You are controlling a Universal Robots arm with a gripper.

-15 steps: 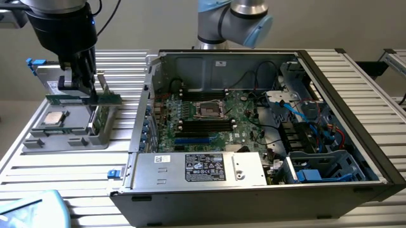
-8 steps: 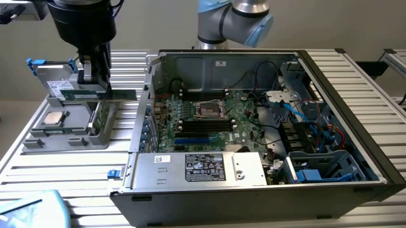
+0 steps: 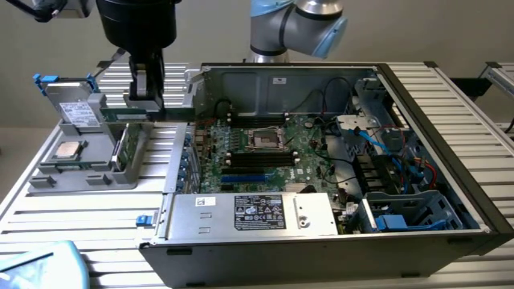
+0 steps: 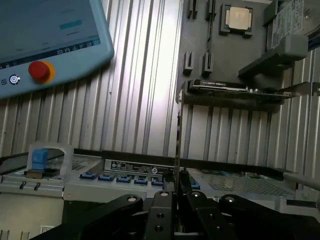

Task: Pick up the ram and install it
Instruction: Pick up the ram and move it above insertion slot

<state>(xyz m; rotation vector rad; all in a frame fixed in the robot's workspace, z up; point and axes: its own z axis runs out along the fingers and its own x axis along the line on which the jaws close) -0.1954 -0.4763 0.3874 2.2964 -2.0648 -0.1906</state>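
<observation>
The ram (image 3: 125, 114), a thin green stick, hangs level just above the grey parts tray (image 3: 48, 180), on the exterior view's left of the open computer case. My gripper (image 3: 147, 99) comes down from above and is shut on it. In the wrist view the ram (image 4: 178, 130) is seen edge-on as a thin line running out from between my black fingers (image 4: 161, 200). The motherboard (image 3: 277, 150) lies inside the case with its black slots (image 3: 261, 159) below the processor socket and a further set (image 3: 257, 118) above it.
The tray also holds a square silver processor chip (image 3: 68, 150), a labelled silver drive (image 3: 76, 112) and an upright card (image 4: 225, 89). A power supply box (image 3: 249, 214) sits at the case's front. A teach pendant with a red button (image 4: 39, 71) lies nearby.
</observation>
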